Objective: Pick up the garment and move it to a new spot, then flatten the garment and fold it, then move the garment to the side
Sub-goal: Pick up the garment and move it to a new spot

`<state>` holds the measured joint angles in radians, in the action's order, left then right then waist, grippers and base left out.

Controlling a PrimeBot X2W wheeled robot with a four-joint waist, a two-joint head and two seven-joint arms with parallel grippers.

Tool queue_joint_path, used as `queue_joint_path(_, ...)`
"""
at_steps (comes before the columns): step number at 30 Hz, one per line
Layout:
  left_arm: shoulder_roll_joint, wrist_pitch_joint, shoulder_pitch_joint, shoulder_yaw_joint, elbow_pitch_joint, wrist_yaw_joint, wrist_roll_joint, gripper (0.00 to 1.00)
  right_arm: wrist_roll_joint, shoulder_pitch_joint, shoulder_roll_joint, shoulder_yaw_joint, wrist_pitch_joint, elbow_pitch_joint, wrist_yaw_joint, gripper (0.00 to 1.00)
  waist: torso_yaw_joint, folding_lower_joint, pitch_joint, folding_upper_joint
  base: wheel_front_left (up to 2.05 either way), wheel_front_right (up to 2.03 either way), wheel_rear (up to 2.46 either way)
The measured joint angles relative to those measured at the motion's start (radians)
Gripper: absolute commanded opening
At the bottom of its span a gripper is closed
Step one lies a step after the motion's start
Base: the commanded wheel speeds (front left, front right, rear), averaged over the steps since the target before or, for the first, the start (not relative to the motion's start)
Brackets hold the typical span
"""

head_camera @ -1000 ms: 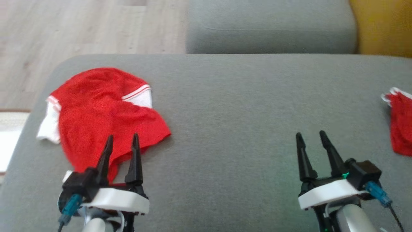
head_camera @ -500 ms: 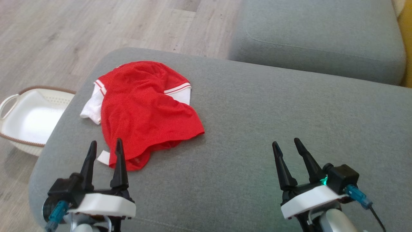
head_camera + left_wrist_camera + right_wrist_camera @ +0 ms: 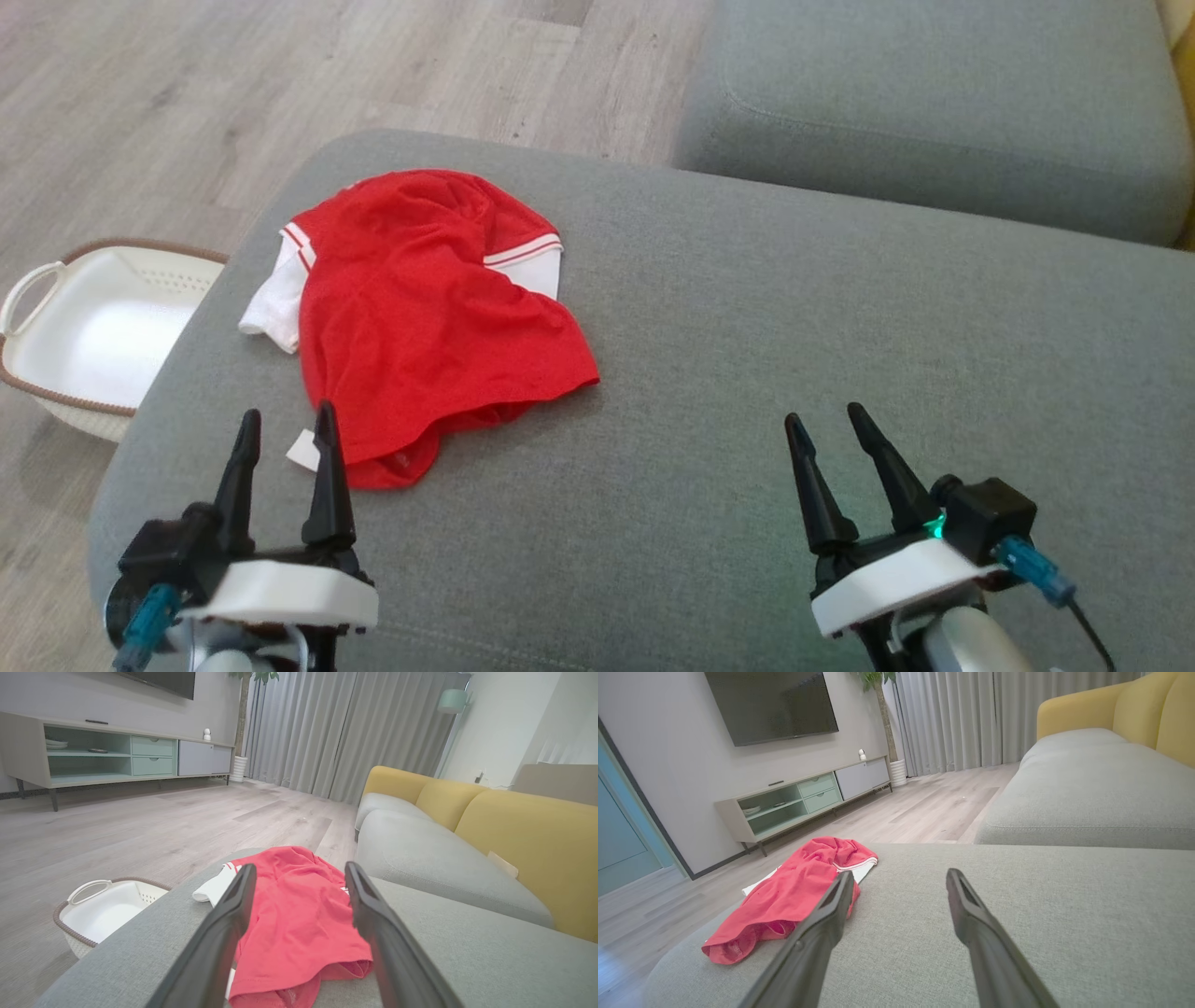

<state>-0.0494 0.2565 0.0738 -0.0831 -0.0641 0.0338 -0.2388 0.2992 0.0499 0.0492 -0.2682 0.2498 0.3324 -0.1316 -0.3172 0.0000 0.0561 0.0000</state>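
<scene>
The garment [image 3: 429,317] is a red mesh jersey with white sleeves, lying crumpled on the left part of the grey cushion [image 3: 747,327]. Its lettering is hidden. My left gripper [image 3: 285,425] hovers open just short of the jersey's near hem, nothing between its fingers. In the left wrist view the garment [image 3: 299,914] fills the gap ahead of the open left gripper [image 3: 299,872]. My right gripper [image 3: 822,420] stands open over bare cushion at the lower right. From the right wrist, the garment [image 3: 794,891] lies off to the left of the right gripper [image 3: 899,875].
A white basket [image 3: 93,327] with a brown rim sits on the wood floor left of the cushion's edge. A second grey seat [image 3: 934,103] lies beyond, with yellow backrests [image 3: 523,830] behind. A TV cabinet [image 3: 803,802] stands across the room.
The head camera has turned left, bringing the basket into view and dropping the small red piece at the right out of frame. Both grippers stay open; the jersey lies as before.
</scene>
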Motion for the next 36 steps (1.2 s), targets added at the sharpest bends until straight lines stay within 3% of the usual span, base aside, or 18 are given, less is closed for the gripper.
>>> queue_joint_path(6, 0.001, 0.000, -0.029, 0.021, -0.018, -0.027, 0.037, 1.00, -0.018, 0.005, 0.000, 0.035, 0.000, -0.011, 0.000, 1.00, 0.014, 0.0000, -0.052, 0.0000, 0.00, 0.00, 0.00)
queue_joint_path(11, -0.015, 0.000, -0.182, 0.082, -0.088, -0.053, 0.061, 1.00, -0.028, 0.045, 0.000, 0.055, 0.000, -0.034, 0.000, 1.00, 0.028, 0.0000, -0.130, 0.0000, 0.00, 0.00, 0.00)
queue_joint_path(15, -0.065, -0.003, -0.319, 0.087, -0.229, -0.084, 0.081, 1.00, -0.062, 0.093, 0.000, 0.076, -0.001, -0.059, 0.000, 1.00, 0.042, 0.0000, -0.198, 0.0000, 0.00, 0.00, 0.00)
queue_joint_path(21, -0.150, -0.179, -0.511, 0.061, -0.501, -0.123, 0.098, 1.00, -0.094, 0.132, 0.001, 0.111, -0.014, -0.106, 0.000, 1.00, 0.069, 0.0001, -0.291, 0.0000, 0.00, 0.00, 0.00)
queue_joint_path(28, -0.201, -0.291, -0.631, 0.042, -0.752, -0.153, 0.067, 1.00, -0.118, 0.150, 0.001, 0.123, -0.039, -0.149, 0.000, 1.00, 0.104, 0.0001, -0.367, 0.0000, 0.00, 0.00, 0.00)
queue_joint_path(36, -0.218, -0.344, -0.779, -0.040, -0.900, -0.159, -0.031, 1.00, -0.157, 0.170, 0.001, 0.151, -0.066, -0.207, 0.000, 1.00, 0.129, 0.0001, -0.440, 0.0000, 0.00, 0.00, 0.00)
